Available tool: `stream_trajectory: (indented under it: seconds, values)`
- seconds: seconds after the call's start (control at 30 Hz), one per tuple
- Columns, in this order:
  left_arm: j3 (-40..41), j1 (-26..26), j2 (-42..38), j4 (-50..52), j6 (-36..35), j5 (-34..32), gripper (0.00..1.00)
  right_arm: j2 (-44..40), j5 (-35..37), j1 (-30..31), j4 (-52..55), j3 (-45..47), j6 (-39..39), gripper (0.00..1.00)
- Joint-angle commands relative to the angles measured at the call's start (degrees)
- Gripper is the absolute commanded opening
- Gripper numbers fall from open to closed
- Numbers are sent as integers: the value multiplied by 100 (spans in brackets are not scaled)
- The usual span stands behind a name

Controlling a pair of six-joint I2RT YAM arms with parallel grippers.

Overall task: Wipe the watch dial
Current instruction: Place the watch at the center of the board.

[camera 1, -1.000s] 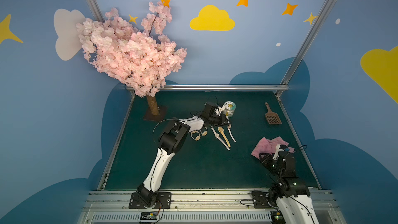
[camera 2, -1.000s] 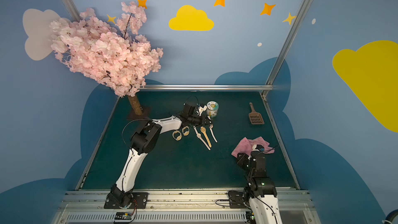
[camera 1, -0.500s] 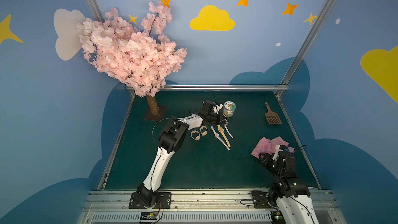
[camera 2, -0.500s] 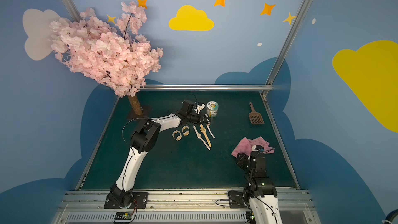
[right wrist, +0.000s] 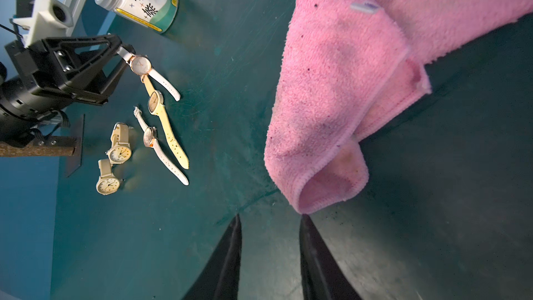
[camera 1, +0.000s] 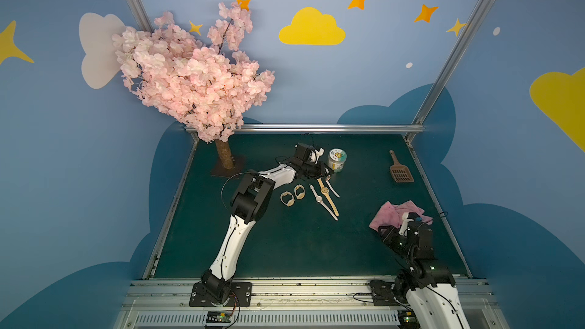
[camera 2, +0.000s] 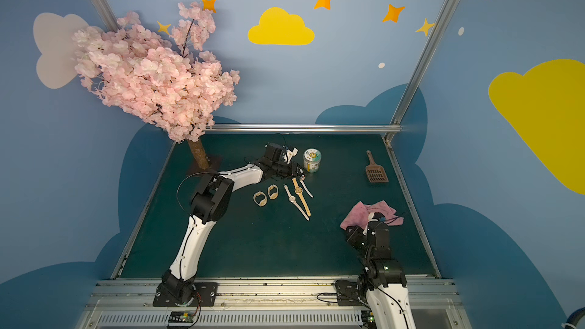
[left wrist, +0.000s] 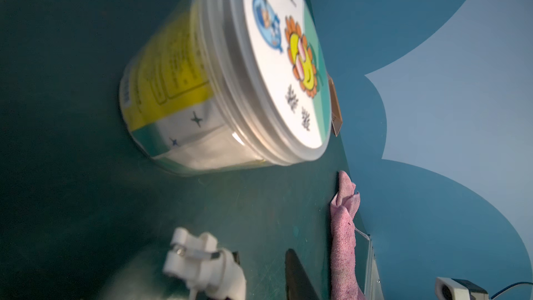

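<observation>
Pink cloth (right wrist: 331,82), dk-green mat (camera 1: 285,248), cream/white watches (right wrist: 119,152), jar (left wrist: 173,67) w/ yellow label, prob. flower print

Five wristwatches: two cream-strap watches (right wrist: 119,152) (right wrist: 107,184), buckled into loops; two white-strap watches (right wrist: 140,64) (right wrist: 149,136) and one yellow-strap watch (right wrist: 155,102), all three laid out flat. One pink terry cloth (right wrist: 331,96). One lidded jar (camera 1: 336,159) with a cartoon sunflower label. One brown slotted scoop (camera 1: 400,172). One artificial cherry-blossom tree (camera 1: 193,80). Two white-and-black robot arms (camera 1: 235,235) (camera 1: 411,242).

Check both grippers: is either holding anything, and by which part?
Right gripper holds nothing, open short of the pink cloth. Left gripper stands open at the white-strapped watch, by its buckle end; no clamp visible.
</observation>
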State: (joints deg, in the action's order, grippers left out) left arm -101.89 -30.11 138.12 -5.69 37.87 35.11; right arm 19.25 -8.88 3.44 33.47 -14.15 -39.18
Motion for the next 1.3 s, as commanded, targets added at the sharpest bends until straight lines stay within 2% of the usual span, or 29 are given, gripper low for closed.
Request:
stream_trajectory:
  seconds: [0.0, 0.33, 0.7, 0.9, 1.07, 1.27]
  values:
    - [-101, 45, 71, 210, -204, -106, 36, 188, -245, -11, -199, -225, 177, 35]
    - [-102, 180, 22, 418, -329, -337, 43, 917, -627, 37, -275, -776, 685, 36]
    - [-548, 295, 153, 875, -570, -389, 47, 1617, -742, 335, -224, -1419, 1071, 36]
    - [-777, 378, 174, 1232, -719, -448, 50, 2394, -694, 732, -641, -1683, 1261, 36]
    - [-459, 498, -42, 1100, -697, -471, 50, 3336, -702, 1066, -1229, -2014, 1336, 36]
    - [-5, 637, -544, 938, -801, -453, 51, 4567, -926, 1194, -2326, -2232, 839, 36]
